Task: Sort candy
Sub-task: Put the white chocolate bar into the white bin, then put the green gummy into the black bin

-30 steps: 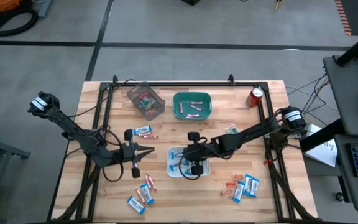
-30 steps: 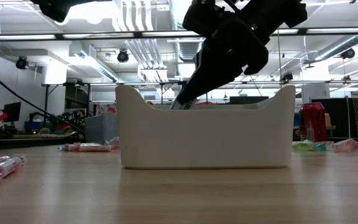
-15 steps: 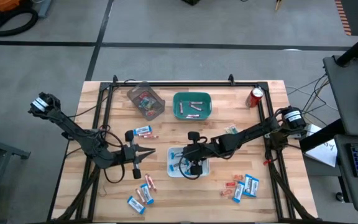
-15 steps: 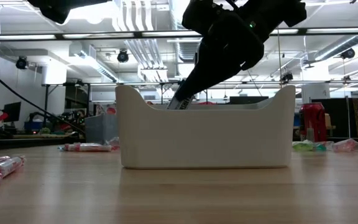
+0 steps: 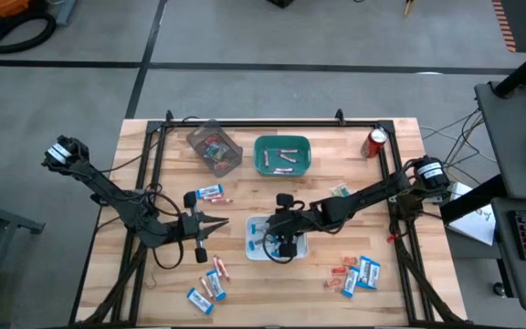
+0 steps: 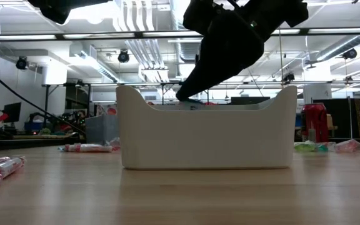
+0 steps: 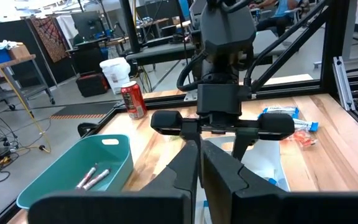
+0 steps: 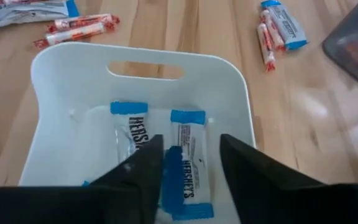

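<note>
My wooden table, white bin, teal bin, clear bin, red soda can, candy packets scattered directly on it.

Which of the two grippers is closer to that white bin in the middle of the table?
The right one. The right gripper hangs open directly over the white bin, above the blue-and-white packets inside. The left gripper waits shut off to the bin's side, pointing toward it.

Two packets side by side in the bin at mid desk, right gripper above them, left gripper just left, tub behind, can far right.
</note>
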Available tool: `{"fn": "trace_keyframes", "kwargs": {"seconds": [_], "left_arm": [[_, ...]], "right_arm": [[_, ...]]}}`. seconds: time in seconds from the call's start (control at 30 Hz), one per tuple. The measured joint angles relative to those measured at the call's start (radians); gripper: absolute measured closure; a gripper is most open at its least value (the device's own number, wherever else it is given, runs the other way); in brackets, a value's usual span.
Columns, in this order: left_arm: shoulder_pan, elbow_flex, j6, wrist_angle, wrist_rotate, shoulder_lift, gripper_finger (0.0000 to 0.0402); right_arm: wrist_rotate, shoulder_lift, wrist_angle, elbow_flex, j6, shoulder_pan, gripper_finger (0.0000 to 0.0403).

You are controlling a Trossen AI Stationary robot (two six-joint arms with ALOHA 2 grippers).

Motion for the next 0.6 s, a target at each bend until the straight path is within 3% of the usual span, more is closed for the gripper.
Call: {"fn": "trace_keyframes", "kwargs": {"seconds": [0.23, 0.6], "left_arm": [[0.0, 0.0, 0.0, -0.001, 0.0, 0.0, 0.0397], [0.0, 0.0, 0.002, -0.002, -0.029, 0.0, 0.0397]], "right_arm": [[-0.007, -0.053, -0.159, 0.034, 0.059, 0.0, 0.0188], [0.006, -0.155, -0.585, 0.138, 0.247, 0.004, 0.0197]]}}
